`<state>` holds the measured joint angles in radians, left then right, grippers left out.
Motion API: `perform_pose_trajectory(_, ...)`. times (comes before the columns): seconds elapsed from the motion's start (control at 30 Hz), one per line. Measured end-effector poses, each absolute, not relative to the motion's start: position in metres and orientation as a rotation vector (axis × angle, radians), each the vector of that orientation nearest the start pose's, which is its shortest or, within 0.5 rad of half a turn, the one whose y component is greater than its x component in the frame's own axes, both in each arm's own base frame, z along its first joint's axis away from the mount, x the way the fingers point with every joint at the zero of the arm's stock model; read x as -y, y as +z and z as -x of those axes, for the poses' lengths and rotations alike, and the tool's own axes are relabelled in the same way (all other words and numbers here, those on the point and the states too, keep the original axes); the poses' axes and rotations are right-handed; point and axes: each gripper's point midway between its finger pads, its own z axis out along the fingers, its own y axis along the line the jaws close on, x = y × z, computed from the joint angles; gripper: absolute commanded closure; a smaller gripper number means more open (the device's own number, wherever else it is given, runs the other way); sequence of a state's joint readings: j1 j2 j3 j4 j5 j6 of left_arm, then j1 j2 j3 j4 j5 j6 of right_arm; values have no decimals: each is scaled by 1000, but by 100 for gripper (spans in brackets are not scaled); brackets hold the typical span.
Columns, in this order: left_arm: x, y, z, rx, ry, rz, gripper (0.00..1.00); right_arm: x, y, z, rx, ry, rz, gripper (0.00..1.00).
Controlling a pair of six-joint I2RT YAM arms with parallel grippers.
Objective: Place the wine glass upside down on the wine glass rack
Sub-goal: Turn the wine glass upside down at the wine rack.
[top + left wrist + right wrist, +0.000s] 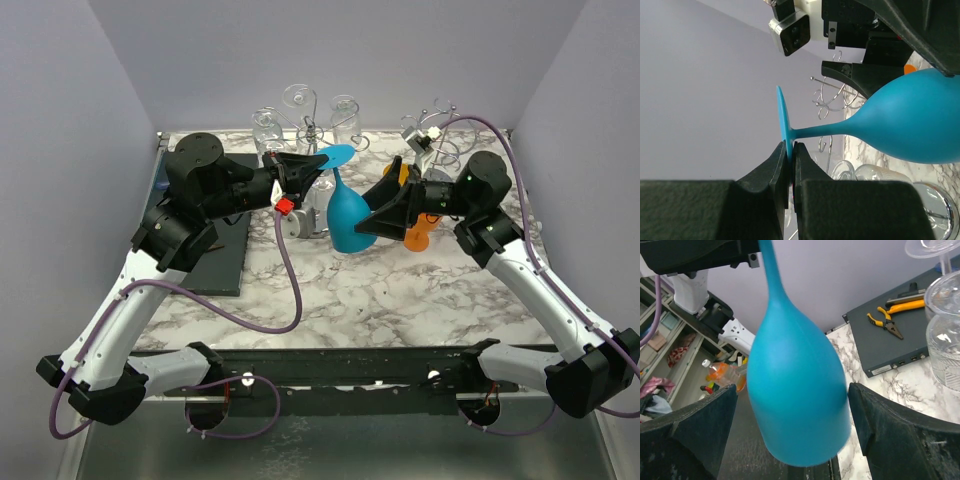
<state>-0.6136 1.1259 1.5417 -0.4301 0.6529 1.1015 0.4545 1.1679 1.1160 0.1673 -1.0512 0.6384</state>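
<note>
1. Where the marble table [400,310] reaches its left side, a dark flat box [225,260] lies under the left arm. In the right wrist view, yellow-handled pliers [885,325] and a second, orange-handled tool [905,302] rest on top of it.
2. Left gripper [318,165]: reaches in from the left toward the middle rear of the table. Its fingers [777,165] are drawn together and clamped on the rim of the wine glass foot [783,120], one pad on each face of the disc.
3. Wine glass rack [312,130]: a wire stand at the rear centre, just behind the left gripper. At least four clear glasses [265,128] hang on it, bowls down.
4. Wine glass [348,220]: opaque blue, one piece. It is held off the rack, just in front of it, over the middle of the table. The foot is uppermost and nearest the rack, and the stem slopes down to the bowl, which is lowest. The bowl is well clear of the table.
5. Right gripper [362,232]: comes in from the right at bowl height. Its fingers [900,435] are spread wide, one on each side of the blue bowl. A gap shows on the left side. On the right side the pad is at the bowl's edge, and contact cannot be judged.
6. Orange object [420,235]: stands just behind the right gripper and is largely hidden by it, so I cannot say what it is.
7. Second wire stand [440,125]: at the rear right corner, well apart from the blue glass.
</note>
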Motion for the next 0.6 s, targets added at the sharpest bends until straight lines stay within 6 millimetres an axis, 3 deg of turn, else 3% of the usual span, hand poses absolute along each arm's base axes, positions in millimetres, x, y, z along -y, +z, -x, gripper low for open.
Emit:
perform_pose_trajectory(0.47,281,478,-234,-557,-122,-1497,100,-295,368,-185,-1522,1633,883,1)
perform_pose_trajectory(0.6,282,479,-236,-552,-112,-1496,100,-294,368,-184,-1506,1611,893,10)
